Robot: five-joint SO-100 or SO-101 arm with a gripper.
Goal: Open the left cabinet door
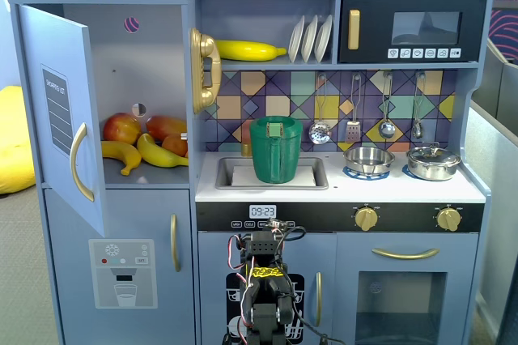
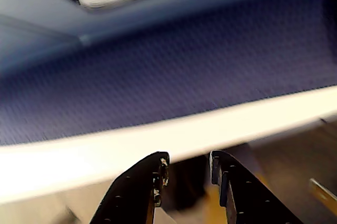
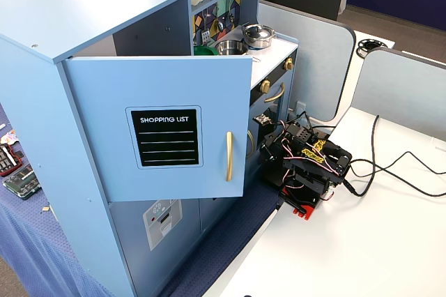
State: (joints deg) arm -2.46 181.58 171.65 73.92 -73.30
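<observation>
The left cabinet door (image 1: 61,110), blue-grey with the black "SHOPPING LIST" panel and a vertical gold handle (image 1: 77,163), stands swung wide open in both fixed views (image 3: 160,130). Its handle (image 3: 228,156) is free. My arm (image 1: 267,296) sits folded low in front of the kitchen's middle, to the right of the door and well apart from it (image 3: 306,164). In the wrist view my gripper (image 2: 188,163) is empty with its jaws a little apart, over a blurred blue cloth and a white table edge.
Apples and bananas (image 1: 146,138) lie in the opened compartment. Below it is the shut door with the dispenser graphic (image 1: 121,272). A green pitcher (image 1: 275,149) stands in the sink. Cables (image 3: 390,171) run over the white table; grey partitions (image 3: 313,53) stand behind.
</observation>
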